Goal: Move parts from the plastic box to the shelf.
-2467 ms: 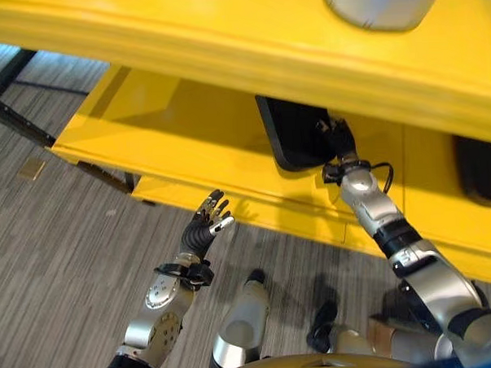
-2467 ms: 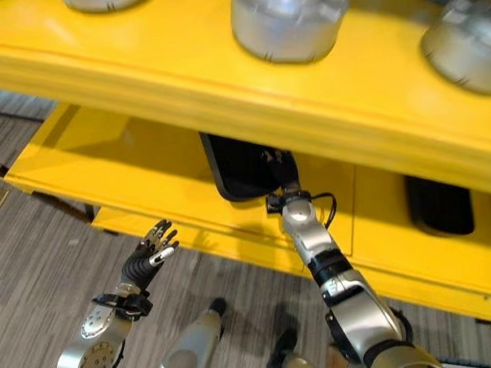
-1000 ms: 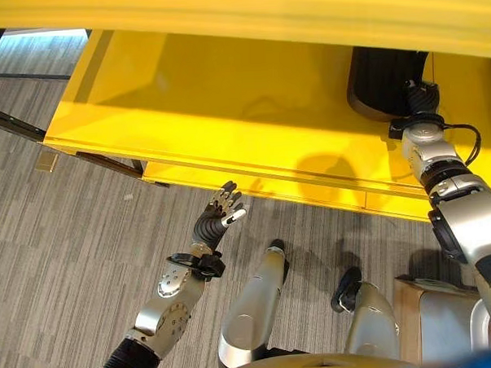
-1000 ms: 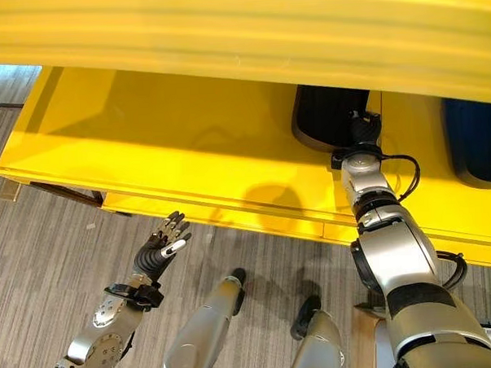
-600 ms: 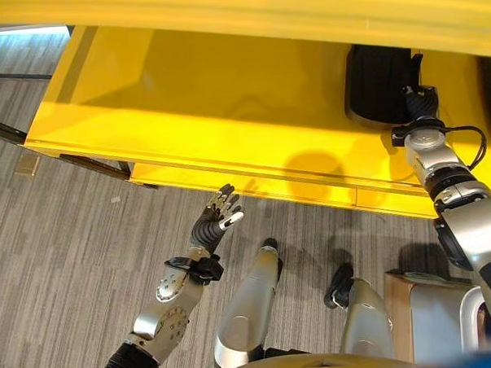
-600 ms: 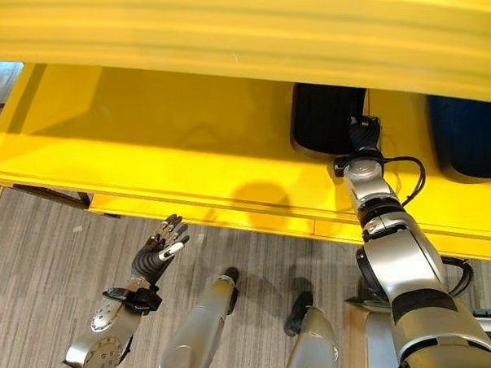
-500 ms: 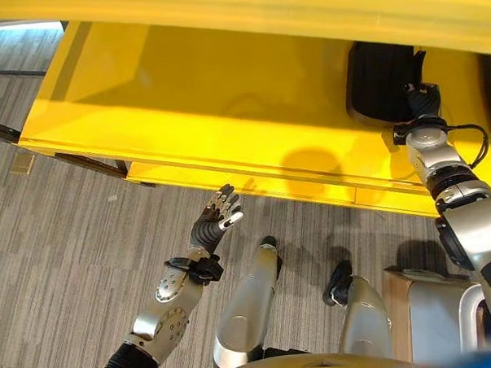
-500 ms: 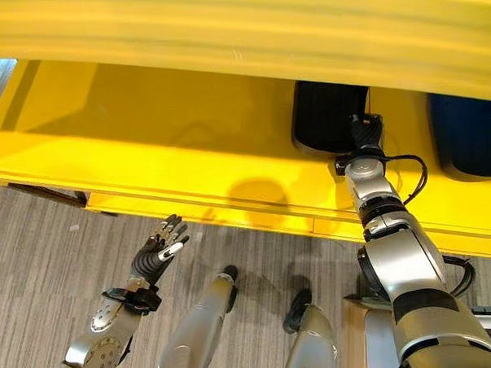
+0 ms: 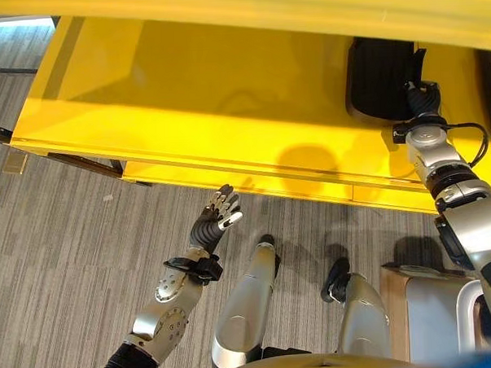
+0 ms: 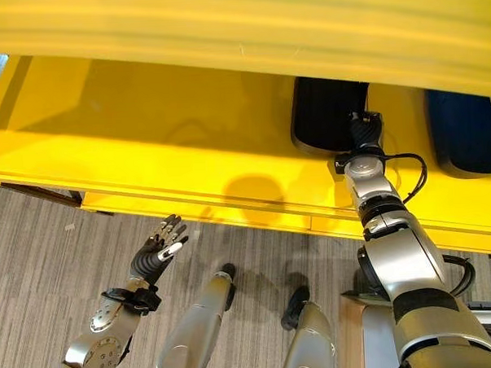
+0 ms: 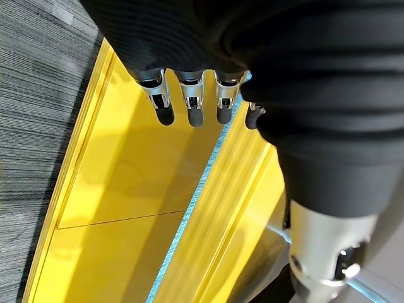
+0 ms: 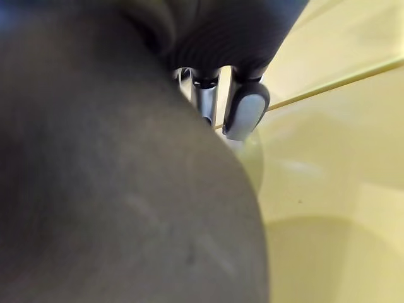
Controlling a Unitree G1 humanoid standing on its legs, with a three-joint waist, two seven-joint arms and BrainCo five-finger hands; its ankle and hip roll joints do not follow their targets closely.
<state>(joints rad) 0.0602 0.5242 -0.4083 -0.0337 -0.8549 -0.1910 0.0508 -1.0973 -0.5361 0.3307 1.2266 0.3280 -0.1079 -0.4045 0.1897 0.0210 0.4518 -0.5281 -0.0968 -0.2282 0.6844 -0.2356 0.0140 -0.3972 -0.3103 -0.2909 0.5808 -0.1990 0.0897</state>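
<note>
Yellow shelf (image 9: pixel 226 120), black part (image 9: pixel 379 80), right hand (image 9: pixel 422 101)

We see the left robot hand (image 9: pixel 215 223) raised on a bent arm over the floor, its fingers (image 11: pixel 165 107) straight and spread, holding nothing. The right arm stretches forward and up; the right robot hand (image 10: pixel 364 132) lies against a dark part on the shelf, and its fingers are closed.

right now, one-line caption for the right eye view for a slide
Right hand against a black part on the yellow shelf; left hand open above the floor.
</note>
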